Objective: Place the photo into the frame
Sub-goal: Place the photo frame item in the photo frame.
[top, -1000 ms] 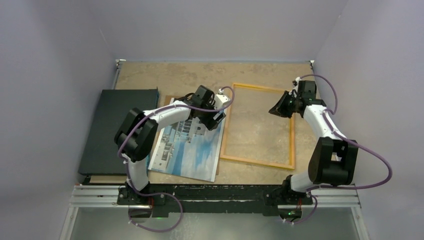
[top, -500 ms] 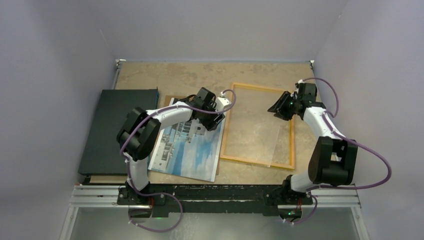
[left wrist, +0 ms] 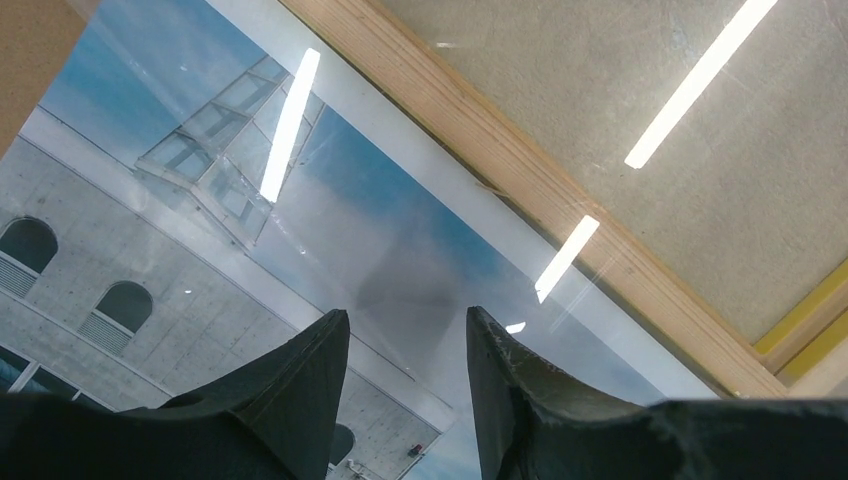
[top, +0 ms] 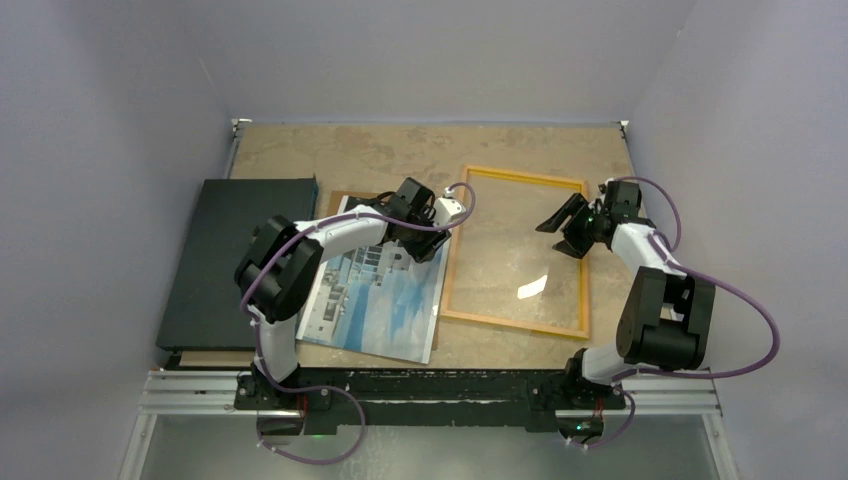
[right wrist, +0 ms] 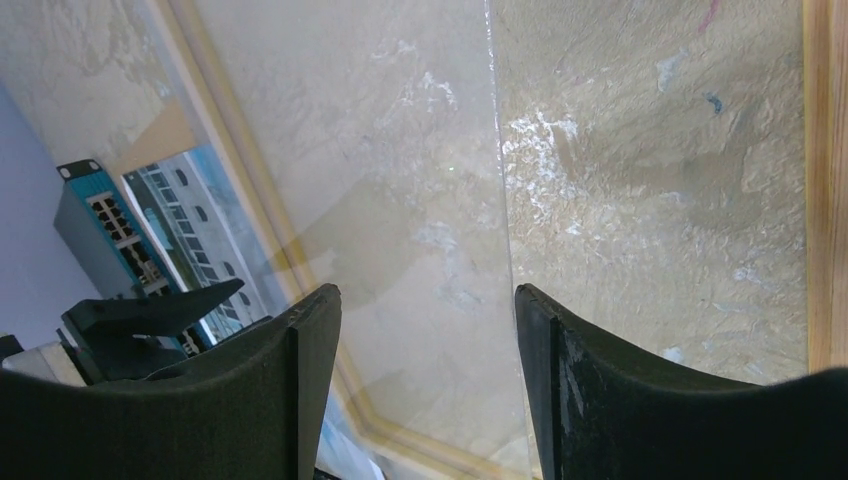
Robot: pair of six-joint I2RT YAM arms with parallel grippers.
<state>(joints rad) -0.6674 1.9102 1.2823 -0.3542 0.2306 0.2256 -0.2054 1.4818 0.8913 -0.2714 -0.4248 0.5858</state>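
- The photo lies face up on the bench, left of the frame. Its right border runs just beside the frame's left rail, and its far end overlaps a brown backing board.
- The frame lies flat with a clear pane across it; no print is on the pane.
- Your left hand hangs low over the photo's far right corner, fingers partly apart with nothing between them.
- Your right hand hovers over the frame's right half, fingers spread wide and empty.
- The step in hand looks like handling the loose clear pane; the photo's transfer is not yet done.
- Next, you likely need to pinch that thin white border, lift it, carry it across the left rail and square it to the frame.
- The black panel sits further left, out of the way.
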